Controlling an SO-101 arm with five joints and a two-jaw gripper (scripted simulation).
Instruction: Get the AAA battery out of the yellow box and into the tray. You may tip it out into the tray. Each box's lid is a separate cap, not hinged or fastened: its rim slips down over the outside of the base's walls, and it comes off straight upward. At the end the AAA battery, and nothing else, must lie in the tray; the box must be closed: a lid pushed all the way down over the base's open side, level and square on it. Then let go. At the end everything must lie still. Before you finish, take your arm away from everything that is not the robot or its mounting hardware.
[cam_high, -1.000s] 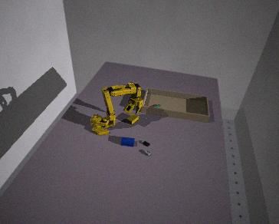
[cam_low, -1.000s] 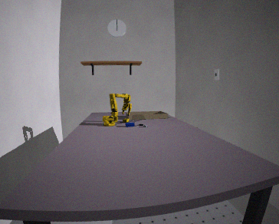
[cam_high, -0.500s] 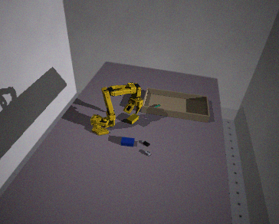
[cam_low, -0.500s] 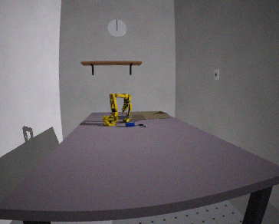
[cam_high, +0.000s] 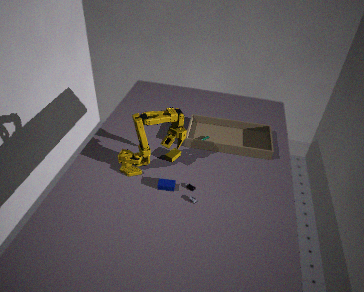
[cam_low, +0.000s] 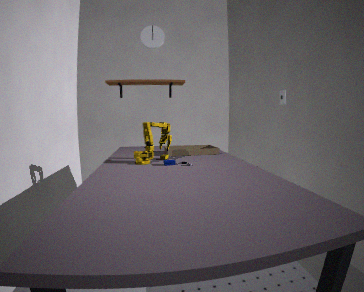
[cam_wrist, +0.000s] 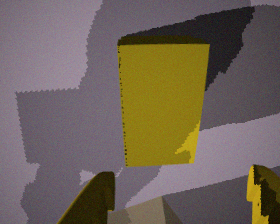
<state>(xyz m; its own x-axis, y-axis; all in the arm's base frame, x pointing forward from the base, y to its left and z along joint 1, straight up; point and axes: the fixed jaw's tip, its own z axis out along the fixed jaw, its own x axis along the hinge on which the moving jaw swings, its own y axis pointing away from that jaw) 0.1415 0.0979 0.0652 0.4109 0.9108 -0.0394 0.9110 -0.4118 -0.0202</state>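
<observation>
The yellow box lies on the table just left of the tray's near corner. In the wrist view the yellow box shows a plain yellow top face with the lid on. My gripper hangs a little above it, jaws apart, touching nothing; in the wrist view the gripper has both jaws below the box. A small green battery lies inside the tan tray near its left end. In the exterior view the gripper, the yellow box and the tray are small and far off.
A blue box lies in front of the arm's base. A small black thing and a small grey thing lie to the blue box's right. The blue box also shows in the exterior view. Walls stand behind and at the left.
</observation>
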